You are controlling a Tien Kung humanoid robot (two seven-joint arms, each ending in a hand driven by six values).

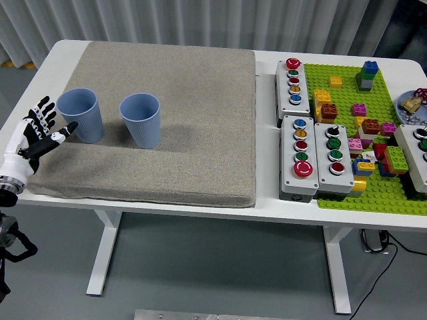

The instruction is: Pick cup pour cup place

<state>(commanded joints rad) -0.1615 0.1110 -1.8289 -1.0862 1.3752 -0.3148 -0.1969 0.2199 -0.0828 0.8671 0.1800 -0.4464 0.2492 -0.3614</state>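
left hand [39,132] hovering with fingers spread and holding nothing, thumb tip just beside the left blue cup [81,115], second blue cup [141,119] standing upright nearby on the grey mat [180,100]

white table [267,203], grey floor (pleated curtain [200,23])

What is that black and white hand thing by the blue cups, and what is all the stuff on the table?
That is a robot's left hand, with five fingers like yours. The picture comes from a camera up high on the robot, looking down over a white table. The fingers are spread open and hold nothing yet; they are right beside the left blue cup. A second blue cup stands next to it, both upright on a grey mat. On the right are grey boxes with coloured buttons and a green plate covered in toy bricks. The robot's other hand is not in the picture.
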